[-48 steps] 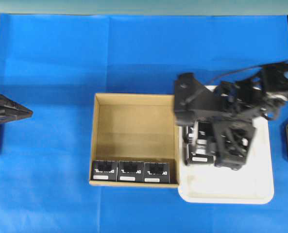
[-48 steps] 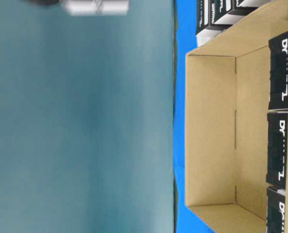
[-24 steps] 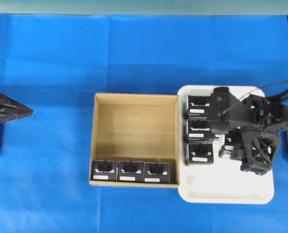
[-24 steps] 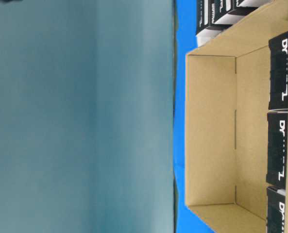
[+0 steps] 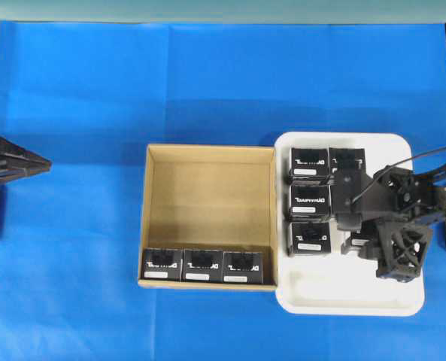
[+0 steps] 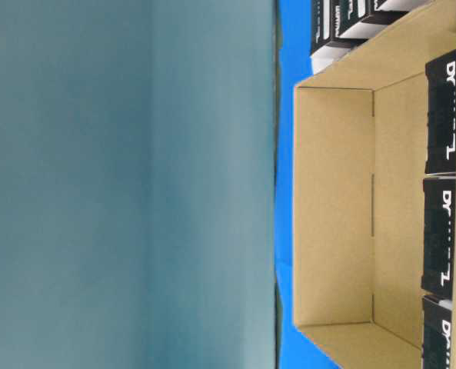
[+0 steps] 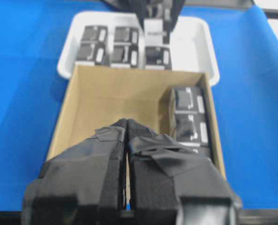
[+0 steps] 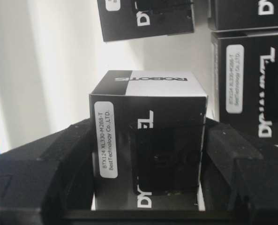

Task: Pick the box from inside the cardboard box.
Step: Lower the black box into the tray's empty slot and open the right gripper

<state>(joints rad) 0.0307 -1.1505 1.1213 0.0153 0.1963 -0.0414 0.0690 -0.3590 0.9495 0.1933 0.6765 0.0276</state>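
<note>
Right gripper (image 8: 148, 154) clamps a black box (image 8: 148, 140) above the white tray (image 5: 343, 289).

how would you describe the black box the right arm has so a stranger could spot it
Start at the white tray right of the cardboard box. Over the tray's right half hangs the right gripper, with one black box between its jaws. Unlike its neighbours resting free in the tray, it alone is flanked by the jaws.

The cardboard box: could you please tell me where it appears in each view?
Overhead: the cardboard box sits centre, left of the white tray.
Table-level: cardboard box fills the right side, turned sideways.
Left wrist: cardboard box mid-frame, beyond the left gripper.
Right wrist: not in it.
Shared landmark: the three black boxes lining one wall.
</note>
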